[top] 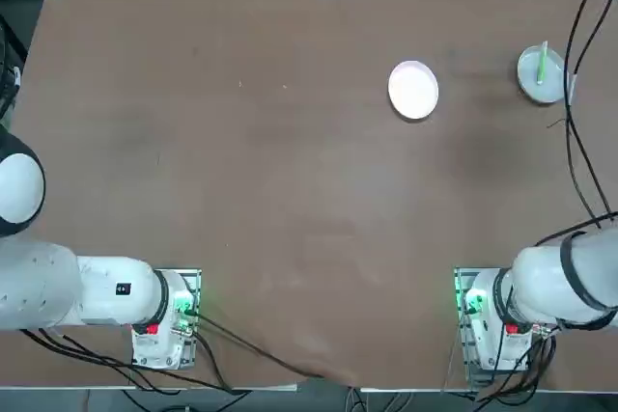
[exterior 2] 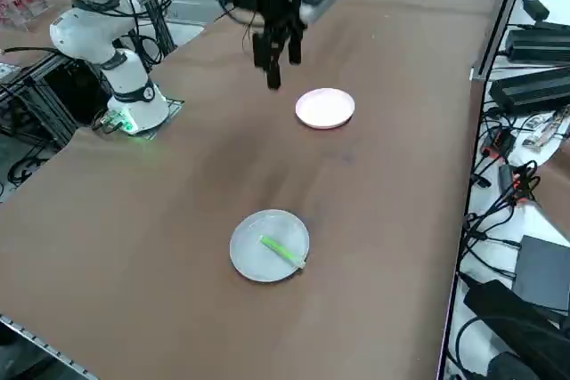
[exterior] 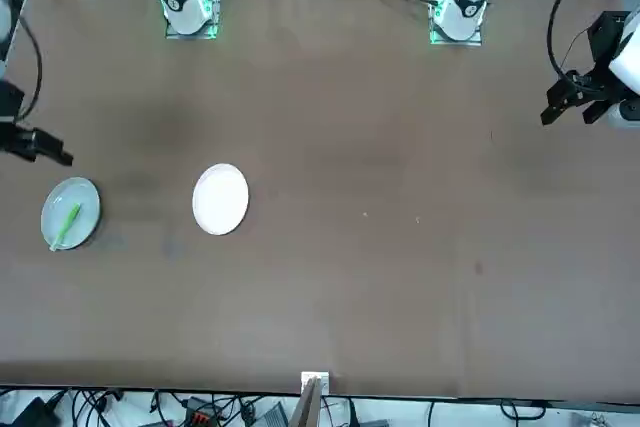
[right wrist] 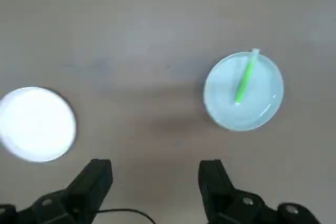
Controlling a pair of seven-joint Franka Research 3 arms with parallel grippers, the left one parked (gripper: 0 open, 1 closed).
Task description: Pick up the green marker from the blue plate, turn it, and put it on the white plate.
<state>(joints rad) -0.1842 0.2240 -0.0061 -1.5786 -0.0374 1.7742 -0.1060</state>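
Hovering my right gripper [right wrist: 155,174] high above the table [top: 290,190], fingers spread and empty — the green marker [right wrist: 245,83] lies on the blue plate [right wrist: 262,111], white plate [right wrist: 35,123] bare, so nothing is grasped yet.

- White, rounded link shells make up the working right arm [top: 565,282], with a dark band ringing one joint.
- Green indicator lights glow at the right arm's base [top: 475,302], which sits on a metal mounting plate; a red patch shows beside it.
- Black cables trail from the base over the table's near edge, and more black cable loops along the arm.
- The right gripper [right wrist: 155,179] carries two black, angular fingers [right wrist: 94,179], each fixed by a small silver screw near its root.
- In the right side view the gripper's white body tops black fingers, with a dark marking on its face.
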